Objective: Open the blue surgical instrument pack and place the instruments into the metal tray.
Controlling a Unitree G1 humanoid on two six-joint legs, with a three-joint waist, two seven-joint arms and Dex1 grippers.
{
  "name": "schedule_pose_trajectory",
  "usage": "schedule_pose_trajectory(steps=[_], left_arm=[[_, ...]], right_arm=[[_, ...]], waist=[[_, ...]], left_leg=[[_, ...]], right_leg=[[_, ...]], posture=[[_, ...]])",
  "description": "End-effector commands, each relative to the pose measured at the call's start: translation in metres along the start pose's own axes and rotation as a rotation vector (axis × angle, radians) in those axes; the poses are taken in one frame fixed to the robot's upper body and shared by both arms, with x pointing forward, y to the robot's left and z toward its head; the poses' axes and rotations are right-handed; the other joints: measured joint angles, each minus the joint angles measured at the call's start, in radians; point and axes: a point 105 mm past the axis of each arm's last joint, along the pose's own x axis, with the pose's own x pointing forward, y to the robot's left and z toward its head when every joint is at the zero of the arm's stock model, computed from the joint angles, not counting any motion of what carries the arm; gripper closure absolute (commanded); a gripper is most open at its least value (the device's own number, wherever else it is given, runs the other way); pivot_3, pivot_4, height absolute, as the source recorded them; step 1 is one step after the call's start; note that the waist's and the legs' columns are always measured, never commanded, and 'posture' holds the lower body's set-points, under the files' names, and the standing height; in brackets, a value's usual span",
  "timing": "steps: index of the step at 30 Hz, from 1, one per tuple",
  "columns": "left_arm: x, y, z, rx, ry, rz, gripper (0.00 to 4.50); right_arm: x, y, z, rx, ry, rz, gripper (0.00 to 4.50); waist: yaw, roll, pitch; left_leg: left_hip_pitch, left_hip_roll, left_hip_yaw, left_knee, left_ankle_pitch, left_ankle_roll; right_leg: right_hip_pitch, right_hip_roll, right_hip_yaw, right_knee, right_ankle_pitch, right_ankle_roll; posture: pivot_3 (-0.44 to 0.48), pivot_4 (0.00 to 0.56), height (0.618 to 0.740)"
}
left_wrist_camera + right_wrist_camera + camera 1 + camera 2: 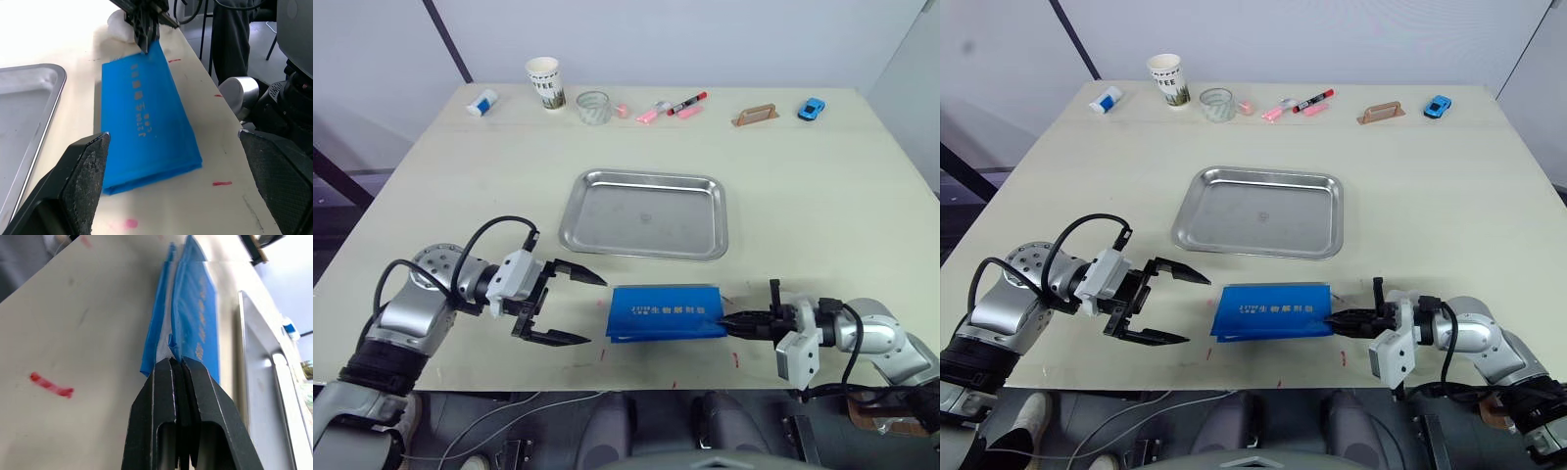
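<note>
One blue pack (pixel 664 312) pinched by right gripper (pixel 725 320) (left gripper (pixel 585 307) gapes, empty); one tray (pixel 646 213).

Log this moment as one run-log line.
pack: closed, held tilted | right gripper: shut on pack's edge | left gripper: open beside pack | metal tray: empty

The closed blue surgical instrument pack (pixel 664 312) is held tilted just before the empty metal tray (pixel 645 213).

Blue pack (pixel 666 311) with pale print; shiny silver tray (pixel 646 212); black pincers.
</note>
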Motion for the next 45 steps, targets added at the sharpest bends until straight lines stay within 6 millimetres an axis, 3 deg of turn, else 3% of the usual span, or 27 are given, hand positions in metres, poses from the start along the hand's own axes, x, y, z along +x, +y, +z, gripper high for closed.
schedule_pose_trajectory(steps=[1,5,12,19,29,42,45], left_arm=[[-0.007,-0.002,0.006,0.030,-0.008,-0.018,0.00],[-0.008,-0.003,0.004,0.025,-0.011,-0.014,0.00],[-0.009,-0.007,-0.003,0.022,0.002,-0.020,0.00],[-0.002,0.000,-0.006,0.023,-0.048,0.008,0.00],[0.014,0.026,-0.015,-0.013,-0.130,0.070,0.00],[0.036,0.035,-0.022,-0.046,-0.181,0.054,0.00],[0.037,0.036,-0.021,-0.055,-0.189,0.054,0.92]], right_arm=[[-0.002,-0.014,0.017,0.084,-0.075,-0.039,4.47],[-0.003,-0.025,0.023,0.282,-0.109,-0.058,4.47],[-0.003,-0.035,0.018,0.615,-0.073,-0.086,4.47],[-0.003,-0.029,0.015,0.821,-0.080,-0.078,4.47],[-0.006,-0.035,0.002,0.875,-0.103,-0.054,4.47],[-0.005,-0.041,-0.003,0.894,-0.120,-0.039,4.47],[-0.006,-0.045,-0.003,0.903,-0.128,-0.047,4.50]], waist=[[0.000,0.000,0.000],[0.001,0.000,0.000],[0.004,0.000,0.000],[0.008,0.000,0.000],[0.011,-0.001,0.000],[0.009,-0.001,0.000],[0.008,-0.001,0.000]], left_leg=[[0.000,0.000,0.000,0.000,0.000,0.000],[0.000,0.000,0.000,0.000,0.000,0.000],[0.000,0.000,0.000,0.000,0.000,0.000],[0.000,0.000,0.000,0.000,0.000,0.000],[-0.001,0.000,0.000,0.001,0.000,0.000],[-0.001,0.000,-0.001,0.001,0.000,0.000],[-0.001,0.000,-0.001,0.001,0.000,0.000]], right_leg=[[0.000,0.000,0.000,0.000,0.000,0.000],[0.000,0.000,0.000,0.000,0.000,0.000],[0.000,0.000,0.000,0.000,0.000,0.000],[0.000,0.000,0.000,0.000,0.000,0.000],[0.000,0.000,-0.001,0.000,0.000,0.000],[0.000,0.000,-0.001,0.000,0.000,0.000],[0.000,0.000,-0.001,0.000,0.000,0.000]], posture=[[0.000,0.150,0.728],[0.000,0.150,0.728],[0.000,0.150,0.728],[0.000,0.150,0.728],[0.000,0.150,0.728],[0.000,0.150,0.728],[0.000,0.150,0.728]])
